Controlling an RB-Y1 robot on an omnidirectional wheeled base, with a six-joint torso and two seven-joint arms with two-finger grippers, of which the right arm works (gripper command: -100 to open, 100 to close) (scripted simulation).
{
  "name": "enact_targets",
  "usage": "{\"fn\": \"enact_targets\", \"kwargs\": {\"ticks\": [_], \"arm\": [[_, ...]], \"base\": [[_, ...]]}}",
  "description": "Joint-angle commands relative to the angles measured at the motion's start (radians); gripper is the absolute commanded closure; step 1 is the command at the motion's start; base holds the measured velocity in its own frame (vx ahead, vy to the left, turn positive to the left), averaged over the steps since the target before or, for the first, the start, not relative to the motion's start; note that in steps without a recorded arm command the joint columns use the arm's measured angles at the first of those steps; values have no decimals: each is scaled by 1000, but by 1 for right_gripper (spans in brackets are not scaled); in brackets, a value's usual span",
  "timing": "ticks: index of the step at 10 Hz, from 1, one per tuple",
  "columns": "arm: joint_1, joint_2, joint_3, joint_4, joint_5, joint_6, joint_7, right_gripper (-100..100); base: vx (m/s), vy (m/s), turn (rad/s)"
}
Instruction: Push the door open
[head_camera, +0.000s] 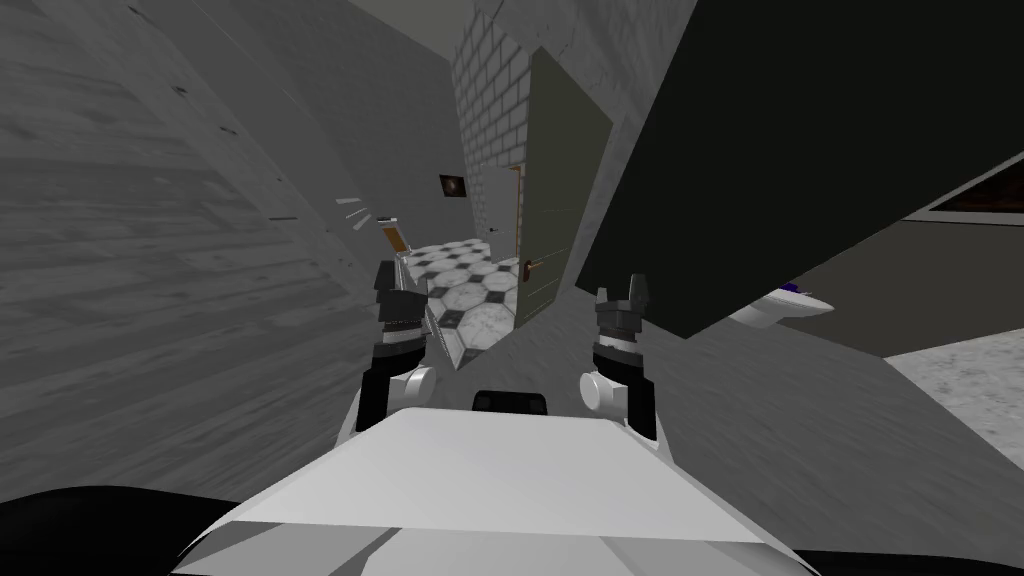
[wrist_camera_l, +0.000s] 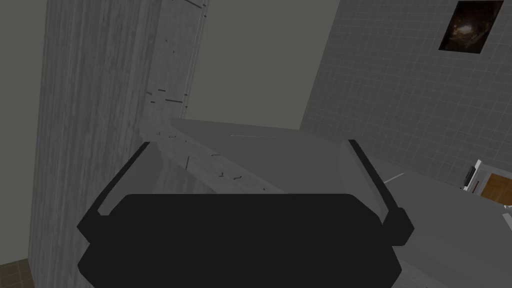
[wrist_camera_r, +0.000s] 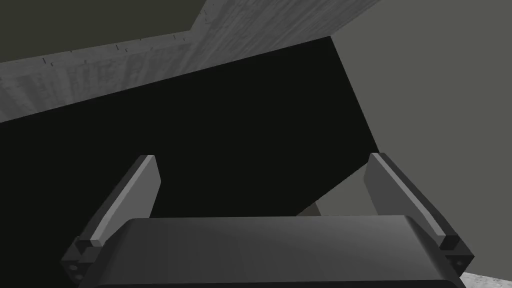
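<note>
1. The door (head_camera: 552, 190) stands ajar, far ahead (brown handle (head_camera: 531, 266)).
2. A tiled floor (head_camera: 470, 290) lies beyond it, with a grey wall (head_camera: 150, 250) at left.
3. The left pincer (wrist_camera_l: 248, 144) and right pincer (wrist_camera_r: 262, 157) are both spread, short of the door.

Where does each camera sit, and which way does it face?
Head camera: looks slightly down and forward at the door; left tool and right tool show.
Left wrist camera: looks along its open tool at grey walls.
Right wrist camera: looks along its open tool at a dark surface.
Head and left wrist share the dark picture.
</note>
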Motion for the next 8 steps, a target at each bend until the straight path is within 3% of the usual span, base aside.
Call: {"fn": "enact_targets", "kwargs": {"ticks": [1, 4, 8], "arm": [[-23, -10, 4, 40, 9, -4, -14, -100], [-57, -22, 10, 99, 22, -9, -35, -100], [-123, -43, 21, 212, 47, -20, -75, -100]], "base": [[32, -38, 50], [64, -68, 40], [73, -69, 49]]}}
